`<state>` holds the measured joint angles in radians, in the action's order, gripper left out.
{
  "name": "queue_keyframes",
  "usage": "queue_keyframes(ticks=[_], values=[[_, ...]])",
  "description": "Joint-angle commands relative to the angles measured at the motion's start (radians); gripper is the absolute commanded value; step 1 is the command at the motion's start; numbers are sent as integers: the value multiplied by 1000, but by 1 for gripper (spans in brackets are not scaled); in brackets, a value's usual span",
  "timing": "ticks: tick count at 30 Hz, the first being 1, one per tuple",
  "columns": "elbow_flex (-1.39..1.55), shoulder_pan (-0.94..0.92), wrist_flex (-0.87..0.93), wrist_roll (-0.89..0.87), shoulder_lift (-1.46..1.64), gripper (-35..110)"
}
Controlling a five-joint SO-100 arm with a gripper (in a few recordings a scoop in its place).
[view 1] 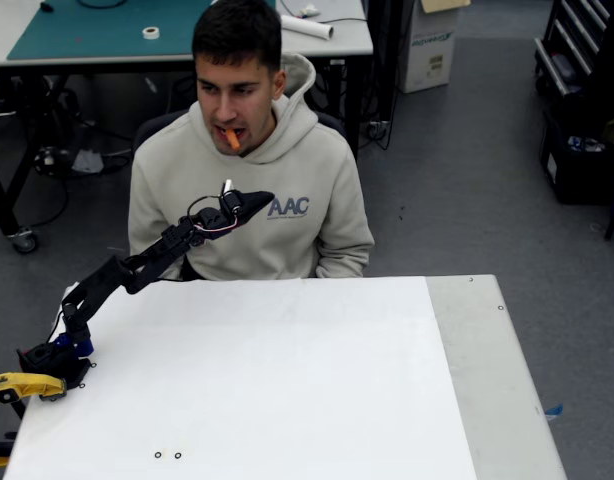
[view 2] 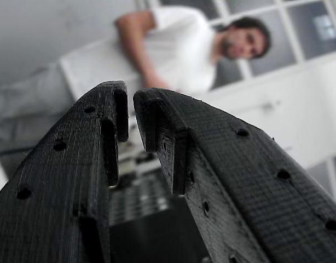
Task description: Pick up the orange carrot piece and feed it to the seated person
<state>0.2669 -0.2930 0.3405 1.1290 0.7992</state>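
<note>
Fingers (view 2: 131, 118) nearly closed, empty; orange carrot piece (view 1: 232, 138) in seated person's (view 1: 249, 190) mouth; yellow clamp (view 1: 25, 385) at arm base.

The orange carrot piece (view 1: 232, 138) sat bright against the seated person (view 1: 249, 200), who wore a light beige hoodie with blue lettering. The gripper (view 1: 259, 203) was black, above a white table (view 1: 287, 380). A clamp (view 1: 25, 385) was yellow.
</note>
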Motion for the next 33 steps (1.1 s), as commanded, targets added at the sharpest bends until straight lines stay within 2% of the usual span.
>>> queue_keyframes(ticks=[1, 19, 25, 33], values=[[242, -17, -9, -46, 311, -2], [1420, -2, -14, -736, 1097, -2], [1767, 11, -17, -870, 1319, -2], [2120, 150, -6, -974, 1649, -2]])
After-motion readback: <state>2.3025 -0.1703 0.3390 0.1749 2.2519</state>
